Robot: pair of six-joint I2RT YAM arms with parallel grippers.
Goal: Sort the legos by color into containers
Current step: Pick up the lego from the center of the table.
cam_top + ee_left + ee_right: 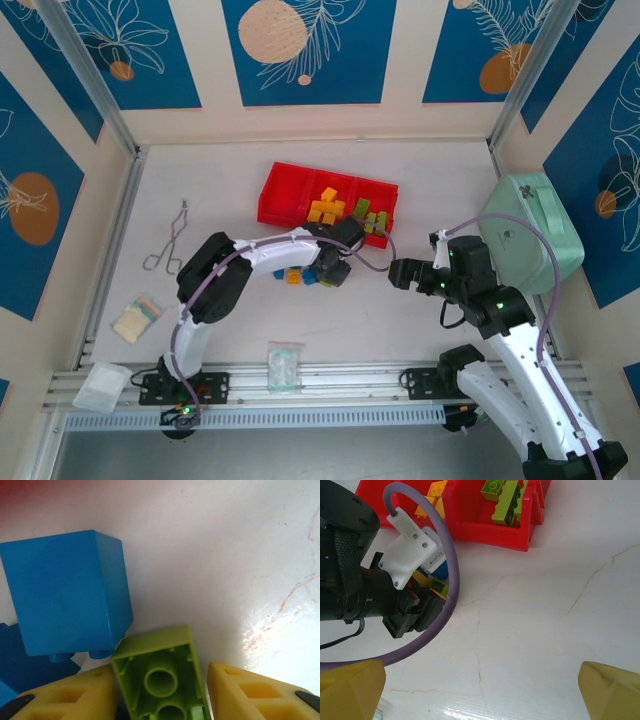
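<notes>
The left gripper (161, 696) is narrowed to just over the width of one lime green brick (159, 672) and is closing on it. The left finger (65, 700) is beside the brick's left edge, and the right finger (255, 695) is beside its lower right edge. The brick sits slightly skewed between them, hollow underside toward the camera. A blue brick (65, 595) lies just beside it on the white table (220, 180). The left arm (215, 275) rises from its base to a bent elbow. Its forearm then runs rightward, with the wrist over the loose bricks (300, 277) just in front of the red tray (283, 196). In the tray, orange-yellow bricks (326, 207) occupy the middle compartment and green bricks (367, 215) the right one. The right gripper (480, 695) has its fingers spread wide apart over bare table and holds nothing. The right arm (490, 300) is folded beside the mint-green case (530, 235), with its gripper pointing left toward the left gripper.
</notes>
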